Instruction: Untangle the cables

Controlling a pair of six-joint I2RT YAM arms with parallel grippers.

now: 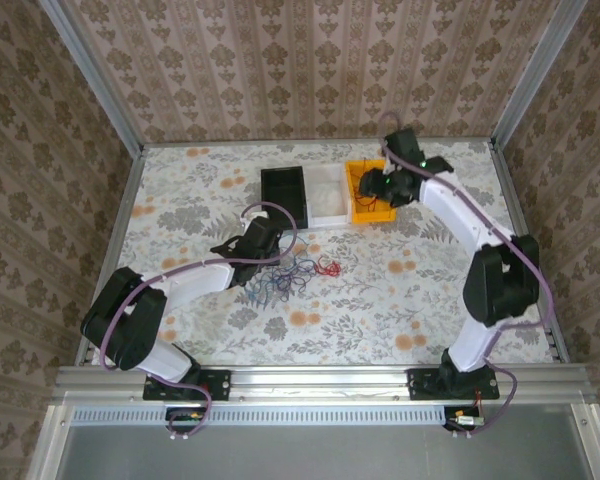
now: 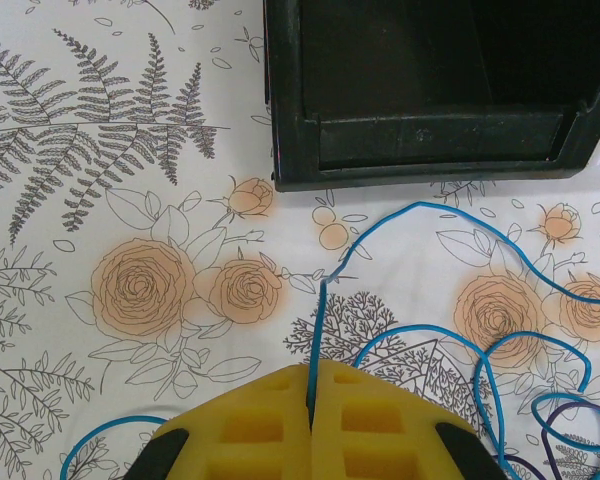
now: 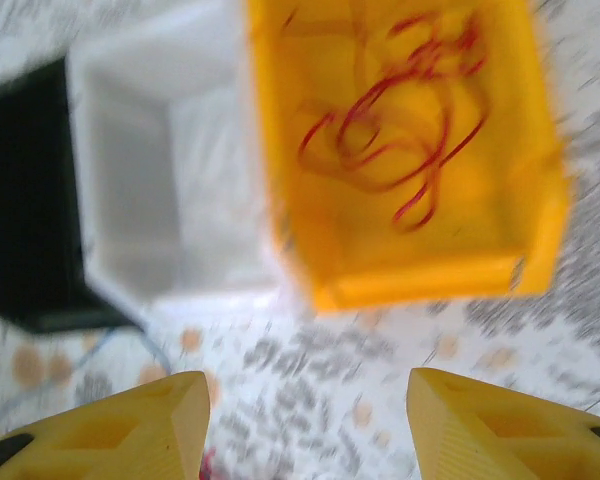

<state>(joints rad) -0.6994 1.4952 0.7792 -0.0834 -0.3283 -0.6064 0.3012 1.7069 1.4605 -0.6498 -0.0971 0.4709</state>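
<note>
My left gripper (image 2: 311,372) is shut on a thin blue cable (image 2: 420,210), which rises from between the yellow pads and loops off to the right over the floral cloth. A dark purple cable (image 2: 570,420) curls at the lower right. From above, the left gripper (image 1: 252,243) sits beside a tangle of blue and purple cables (image 1: 280,278), and a red cable (image 1: 327,267) lies just right of the tangle. My right gripper (image 3: 310,385) is open and holds nothing. It hovers by the yellow bin (image 3: 420,280), where red cables (image 3: 390,130) lie. Seen from above, the right gripper (image 1: 372,187) is over that bin.
Three bins stand in a row at the back: black bin (image 1: 285,190), white bin (image 1: 325,195) and yellow bin (image 1: 358,170). The black bin (image 2: 440,90) is right ahead of the left gripper. A metal frame edges the table.
</note>
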